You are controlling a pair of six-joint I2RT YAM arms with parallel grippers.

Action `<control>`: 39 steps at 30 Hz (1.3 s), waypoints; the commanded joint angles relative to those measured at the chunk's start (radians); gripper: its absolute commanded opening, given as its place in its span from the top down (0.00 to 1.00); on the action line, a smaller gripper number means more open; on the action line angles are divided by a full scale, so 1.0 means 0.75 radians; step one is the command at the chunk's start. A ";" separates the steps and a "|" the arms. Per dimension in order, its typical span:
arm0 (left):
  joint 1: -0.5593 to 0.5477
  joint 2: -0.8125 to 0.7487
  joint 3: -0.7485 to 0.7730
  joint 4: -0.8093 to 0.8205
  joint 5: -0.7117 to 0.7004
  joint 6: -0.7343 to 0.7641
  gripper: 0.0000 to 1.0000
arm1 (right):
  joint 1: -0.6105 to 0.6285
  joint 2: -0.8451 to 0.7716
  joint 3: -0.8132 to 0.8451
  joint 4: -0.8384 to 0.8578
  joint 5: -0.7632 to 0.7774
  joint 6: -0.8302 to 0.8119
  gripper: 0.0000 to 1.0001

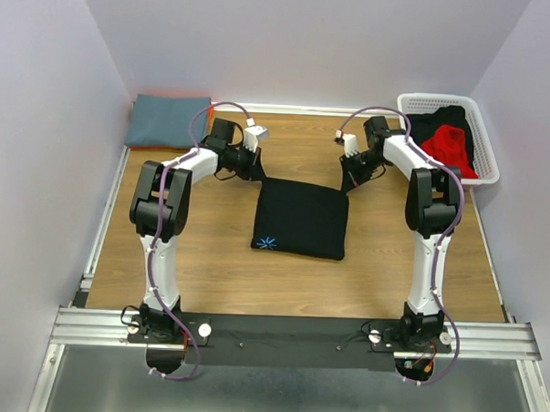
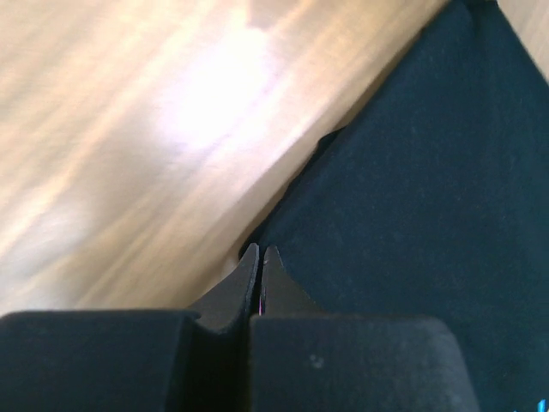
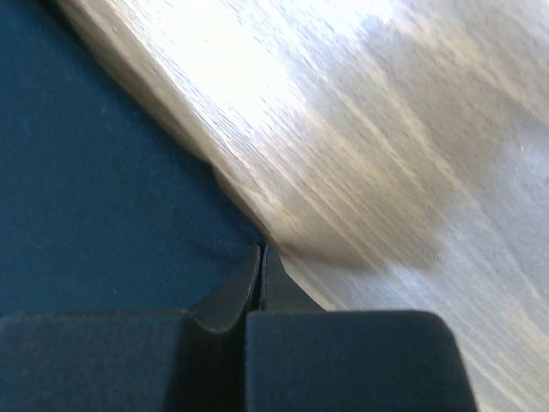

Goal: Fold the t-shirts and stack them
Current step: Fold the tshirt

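Logo (image 1: 267,242), blue starburst, on black t-shirt (image 1: 302,216); left claw (image 2: 260,255) and right claw (image 3: 261,251) clenched.

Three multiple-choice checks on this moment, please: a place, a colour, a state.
1. Where on the table is the folded slate-blue shirt? A near-right corner; B far-left corner; C centre.
2. What colour is the brightest shirt in the basket? A green; B yellow; C red.
3. How do the left gripper and right gripper stand? A both shut; B both open; C one open.
Key: 1 B, it lies by the far-left wall; 2 C, the red shirt lies there; 3 A, fingertips meet in both wrist views.
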 commanded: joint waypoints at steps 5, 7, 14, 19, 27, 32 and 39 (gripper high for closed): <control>0.069 -0.017 0.037 0.097 -0.021 -0.035 1.00 | 0.001 0.041 0.090 0.069 0.119 -0.024 0.99; 0.071 0.006 0.054 0.108 -0.037 -0.037 1.00 | 0.001 0.067 0.115 0.095 0.136 -0.014 0.99; 0.073 0.153 0.227 0.118 -0.041 -0.093 0.93 | 0.005 0.206 0.338 0.144 0.156 0.080 0.93; 0.095 0.037 0.232 0.136 0.008 -0.091 0.53 | -0.003 0.086 0.383 0.142 0.122 0.225 0.32; -0.013 -0.380 -0.181 0.241 0.364 -0.373 0.19 | -0.001 -0.268 0.020 0.177 -0.383 0.552 0.00; -0.174 -0.509 -0.534 0.339 0.523 -0.495 0.05 | 0.099 -0.382 -0.353 0.220 -0.707 0.751 0.00; -0.201 -0.365 -0.760 0.562 0.546 -0.694 0.05 | 0.145 -0.311 -0.662 0.314 -0.791 0.790 0.00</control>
